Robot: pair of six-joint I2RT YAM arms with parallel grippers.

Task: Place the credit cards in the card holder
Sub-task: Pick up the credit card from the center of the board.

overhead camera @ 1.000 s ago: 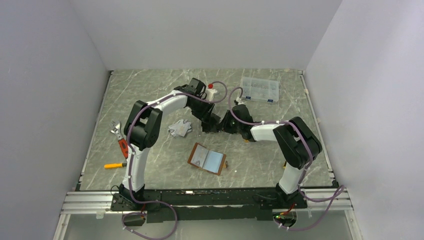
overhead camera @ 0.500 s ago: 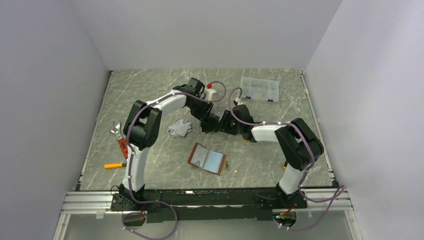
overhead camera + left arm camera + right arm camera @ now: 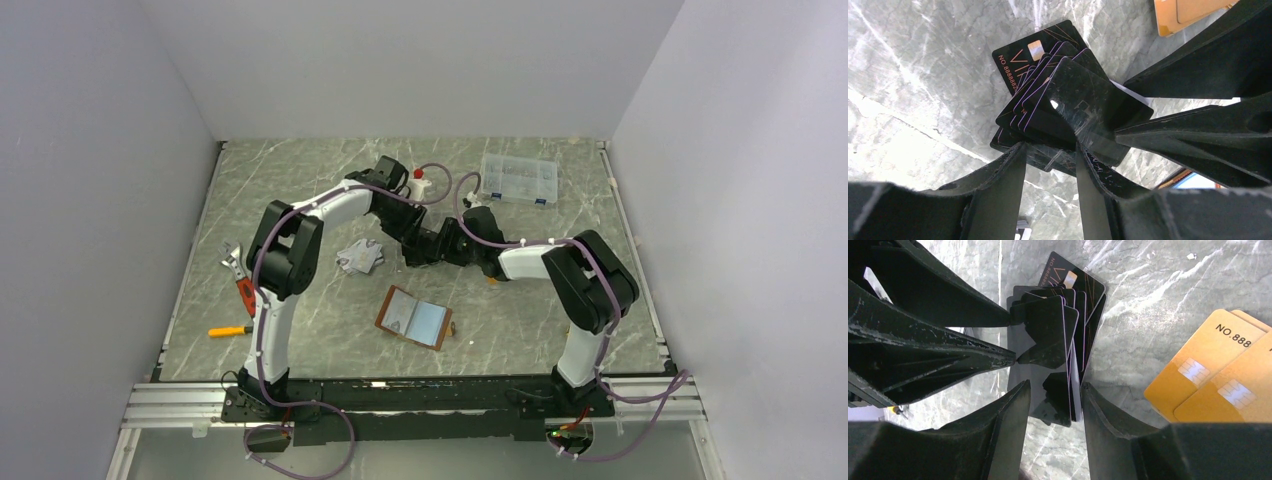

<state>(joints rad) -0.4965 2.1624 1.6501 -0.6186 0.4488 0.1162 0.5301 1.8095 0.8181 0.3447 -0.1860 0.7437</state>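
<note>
The black credit cards (image 3: 1048, 75) lie fanned in a loose pile on the marble table (image 3: 300, 190). Both grippers meet over them. My left gripper (image 3: 1049, 147) is open, its fingers straddling the pile's near edge. My right gripper (image 3: 1055, 386) is open around the other end of the black pile (image 3: 1058, 335), with the stack against one finger. One glossy black card (image 3: 1088, 110) stands tilted up. Orange-gold cards (image 3: 1223, 380) lie beside the pile. Silver-grey cards (image 3: 360, 256) lie to the left. The tan card holder (image 3: 414, 318) lies open near the front.
A clear compartment box (image 3: 518, 178) stands at the back right. A small white piece with a red cap (image 3: 421, 180) is part of the left gripper. A wrench (image 3: 234, 262) and a screwdriver (image 3: 230, 330) lie at the left edge.
My right gripper has barely shifted, still beside the left gripper over the black pile. The left arm has barely shifted.
</note>
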